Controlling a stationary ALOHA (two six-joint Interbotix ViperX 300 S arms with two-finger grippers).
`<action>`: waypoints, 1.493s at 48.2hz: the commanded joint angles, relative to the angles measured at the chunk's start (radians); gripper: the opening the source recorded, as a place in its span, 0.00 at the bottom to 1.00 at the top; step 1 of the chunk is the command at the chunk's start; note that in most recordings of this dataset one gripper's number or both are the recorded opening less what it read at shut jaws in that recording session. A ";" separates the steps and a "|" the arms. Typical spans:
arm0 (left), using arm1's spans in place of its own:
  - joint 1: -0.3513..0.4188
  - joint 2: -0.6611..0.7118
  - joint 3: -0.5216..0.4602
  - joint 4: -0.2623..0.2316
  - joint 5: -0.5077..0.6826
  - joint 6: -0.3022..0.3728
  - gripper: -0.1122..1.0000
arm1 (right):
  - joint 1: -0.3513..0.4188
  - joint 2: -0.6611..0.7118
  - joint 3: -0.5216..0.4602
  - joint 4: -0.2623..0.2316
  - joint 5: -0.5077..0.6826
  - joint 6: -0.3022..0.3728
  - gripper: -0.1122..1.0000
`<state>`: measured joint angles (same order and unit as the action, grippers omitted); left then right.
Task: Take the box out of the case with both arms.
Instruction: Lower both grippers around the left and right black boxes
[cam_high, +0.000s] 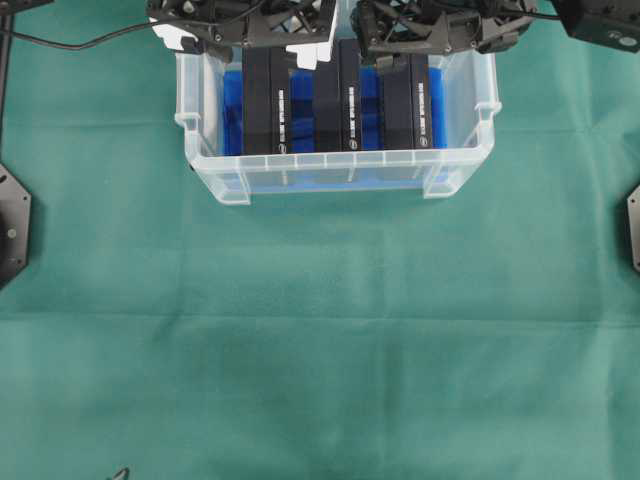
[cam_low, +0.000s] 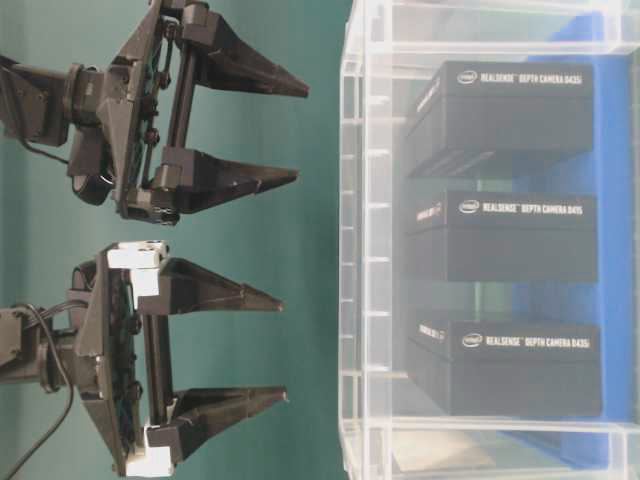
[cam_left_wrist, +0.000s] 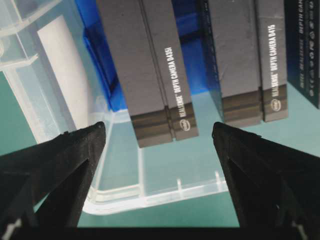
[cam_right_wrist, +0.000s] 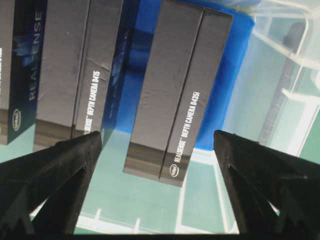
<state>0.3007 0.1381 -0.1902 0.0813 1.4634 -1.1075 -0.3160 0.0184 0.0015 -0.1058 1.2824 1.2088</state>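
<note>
While both hover above the case (cam_high: 330, 170), each end effector gapes wide, empty

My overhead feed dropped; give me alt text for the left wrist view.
Two open black fingers frame a dark RealSense D435i box standing in the clear case. A second box stands to its right, blue sheet behind.

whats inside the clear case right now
Three black RealSense camera boxes stand side by side in the case, on a blue sheet. The sheet beneath the boxes is covered, so anything under them is hidden.
</note>
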 joint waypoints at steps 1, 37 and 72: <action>-0.003 -0.021 -0.008 0.006 -0.003 -0.008 0.85 | 0.002 -0.012 -0.028 -0.005 -0.006 0.003 0.97; -0.003 -0.021 -0.006 0.006 -0.002 -0.018 0.85 | 0.003 -0.012 -0.026 -0.006 -0.005 0.017 0.97; -0.003 -0.028 0.012 0.008 -0.020 -0.023 0.85 | 0.005 -0.012 -0.008 -0.006 -0.006 0.017 0.97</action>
<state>0.2991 0.1396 -0.1672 0.0844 1.4496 -1.1305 -0.3145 0.0184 0.0031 -0.1089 1.2824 1.2195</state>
